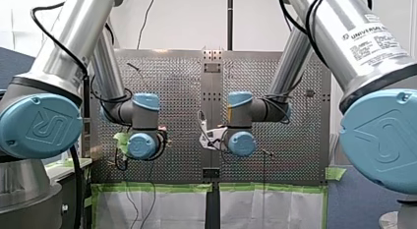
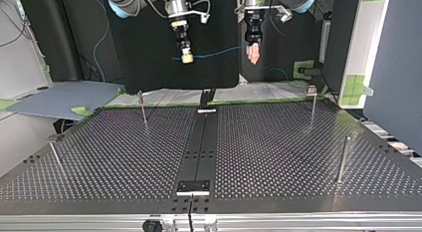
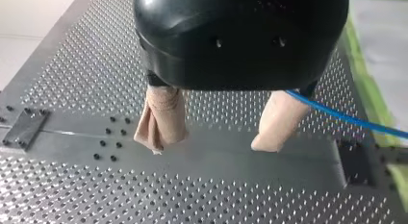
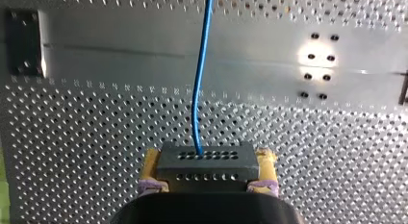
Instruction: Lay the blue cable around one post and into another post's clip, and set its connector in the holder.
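The right gripper [image 4: 209, 157] is clamped on the dark grey perforated connector block [image 4: 207, 168], which sits crosswise between its yellow pads [image 4: 153, 167]. The thin blue cable [image 4: 197, 89] leaves the block's forward face and runs on ahead of the gripper, above the perforated metal table [image 2: 278, 157]. The left gripper [image 3: 209, 146] is released: its beige padded fingers [image 3: 161, 118] stand well apart with nothing between them. The cable passes just beside one finger near its root; contact there cannot be confirmed. In the top view both grippers hang high over the table's far edge, and the cable spans the gap between them, clear of every post. Handling, as judged: the cable is light and limp, will sag and follow whichever end is moved, and may slip through a loose pinch, so take hold near the connector to steer it. The connector is small and rigid; hold it across its flat sides. Count: two grippers, one cable, one connector, four slender upright metal posts [image 2: 143, 108], and two dark rectangular plates [image 2: 194, 187] on the smooth centre strip [image 2: 201, 142]. The far post at the top view's right [image 2: 312, 110] carries a small clip [image 2: 312, 89] at its tip. Which plate serves as the holder cannot be determined
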`<state>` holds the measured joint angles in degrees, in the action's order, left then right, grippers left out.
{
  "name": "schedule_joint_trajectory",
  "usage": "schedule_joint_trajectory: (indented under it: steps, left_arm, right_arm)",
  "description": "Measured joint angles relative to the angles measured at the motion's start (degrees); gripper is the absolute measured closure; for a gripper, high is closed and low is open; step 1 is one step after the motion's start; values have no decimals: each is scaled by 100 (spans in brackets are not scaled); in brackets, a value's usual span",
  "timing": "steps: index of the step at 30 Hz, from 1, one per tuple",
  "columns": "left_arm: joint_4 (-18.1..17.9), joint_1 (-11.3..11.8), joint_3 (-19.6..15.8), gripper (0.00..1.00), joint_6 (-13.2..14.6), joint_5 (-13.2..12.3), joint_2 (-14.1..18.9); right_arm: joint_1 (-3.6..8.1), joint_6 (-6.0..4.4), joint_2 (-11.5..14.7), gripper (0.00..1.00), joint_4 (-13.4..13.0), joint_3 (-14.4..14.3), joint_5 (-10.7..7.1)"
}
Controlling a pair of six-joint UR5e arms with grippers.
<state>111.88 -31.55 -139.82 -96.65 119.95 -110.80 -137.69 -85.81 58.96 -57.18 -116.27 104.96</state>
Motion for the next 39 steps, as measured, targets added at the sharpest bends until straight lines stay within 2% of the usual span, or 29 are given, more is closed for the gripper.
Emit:
schedule_joint_trajectory:
  steps: [5,11,20,26,29,32,36,39]
  left_arm:
    - [271,-2,-55,0,-238,-274,273]
    - [624,-2,-59,0,-297,-592,523]
    - [1109,-12,-105,0,-306,-713,599]
    - [1390,-26,-194,0,-272,-740,838]
    - [1531,-17,-198,0,-320,-650,978]
    - [1681,-9,-175,0,-439,-571,1127]
    - [1874,0,-49,0,-622,-522,1321]
    - [2009,6,71,0,-754,-438,1455]
  right_arm:
    - [-38,-14,21,100,245,-4,-1]
    - [-42,-16,23,100,439,-6,-1]
    - [-39,-11,33,100,469,-10,6]
    - [-61,-63,229,100,665,118,34]
    - [-67,-122,379,100,815,164,55]
    - [-59,-228,528,100,965,239,123]
    - [-54,-398,716,100,1153,399,281]
    - [-62,-473,860,100,1297,538,401]
